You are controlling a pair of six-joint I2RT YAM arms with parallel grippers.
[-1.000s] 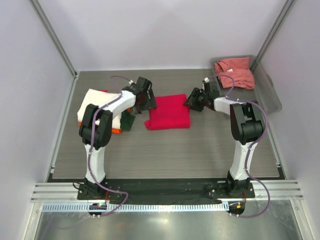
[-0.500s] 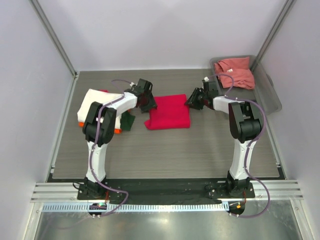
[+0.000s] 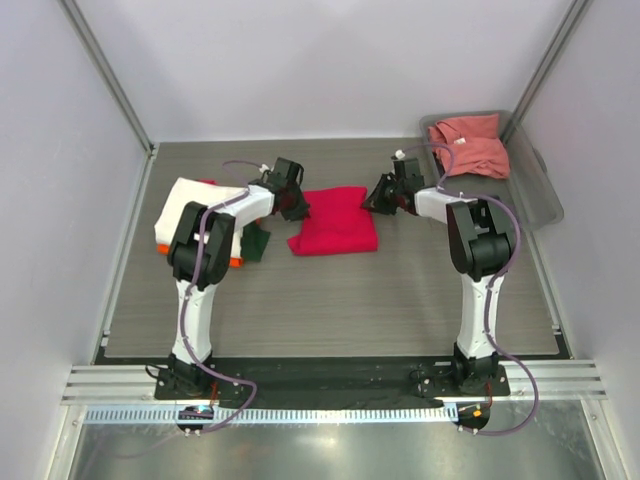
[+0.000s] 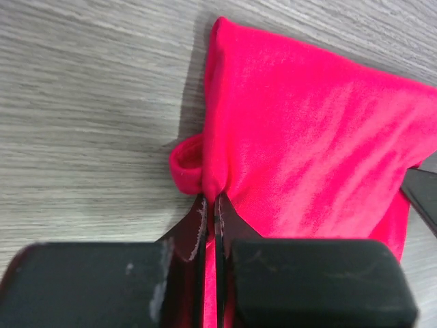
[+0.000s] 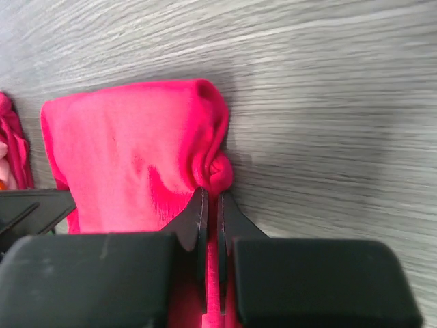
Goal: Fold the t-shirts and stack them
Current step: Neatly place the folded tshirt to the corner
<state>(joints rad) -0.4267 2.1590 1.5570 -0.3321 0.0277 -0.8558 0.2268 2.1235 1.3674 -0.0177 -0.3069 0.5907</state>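
A folded crimson t-shirt (image 3: 335, 222) lies in the middle of the table. My left gripper (image 3: 297, 208) is shut on its left edge, and in the left wrist view the red cloth (image 4: 307, 130) bunches between the closed fingers (image 4: 210, 205). My right gripper (image 3: 373, 200) is shut on the shirt's far right corner, where the cloth (image 5: 136, 157) puckers at the fingertips (image 5: 212, 201). A stack of folded t-shirts (image 3: 200, 205) with a cream-white one on top sits at the left, orange and dark green showing beneath. A salmon-pink t-shirt (image 3: 470, 143) lies crumpled in the tray.
The grey plastic tray (image 3: 535, 190) stands at the back right corner. Metal frame posts rise at both back corners. Bare wood-grain table (image 3: 330, 300) stretches in front of the crimson shirt to the arm bases.
Both grippers closed on the crimson shirt's side edges. The right gripper shifted a little back and left, and the shirt's right side drew in slightly.
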